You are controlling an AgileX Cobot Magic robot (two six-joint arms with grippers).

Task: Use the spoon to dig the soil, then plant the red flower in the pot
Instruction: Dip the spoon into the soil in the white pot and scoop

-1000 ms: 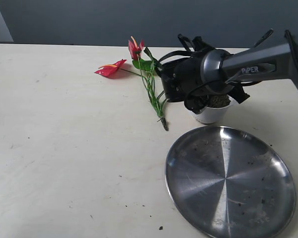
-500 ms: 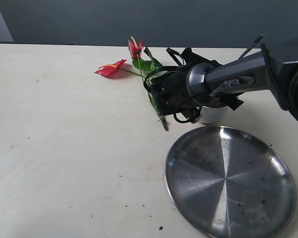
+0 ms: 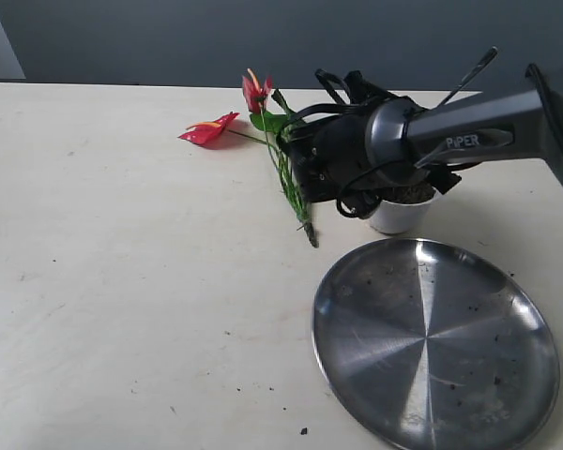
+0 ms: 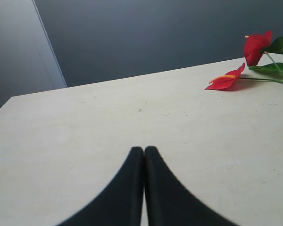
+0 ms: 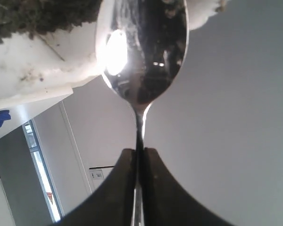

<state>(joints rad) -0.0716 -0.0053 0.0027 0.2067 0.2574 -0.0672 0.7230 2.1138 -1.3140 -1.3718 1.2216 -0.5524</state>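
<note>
The white pot (image 3: pixel 394 216) stands right of the red flower (image 3: pixel 209 130), which lies flat on the table with its stems (image 3: pixel 291 187) pointing to the front, left of the pot. Dark soil (image 3: pixel 415 194) fills the pot to the rim. My right arm's wrist (image 3: pixel 342 169) hangs over the pot's left side. In the right wrist view my right gripper (image 5: pixel 139 149) is shut on the spoon's thin handle, and the shiny spoon bowl (image 5: pixel 141 47) rests against the pot (image 5: pixel 47 61) at the soil (image 5: pixel 37 16). The handle's end (image 3: pixel 477 68) sticks up behind the arm. My left gripper (image 4: pixel 144 149) is shut and holds nothing, high over bare table, with the flower (image 4: pixel 226 81) far off.
A large round steel plate (image 3: pixel 436 342) with soil crumbs lies in front of the pot at the near right. A few soil specks (image 3: pixel 303 431) dot the pale table. The table's far edge meets a dark wall.
Half a second ago the right wrist had swung low and left, hiding the pot. It has since moved back up and right, so the pot and soil show again.
</note>
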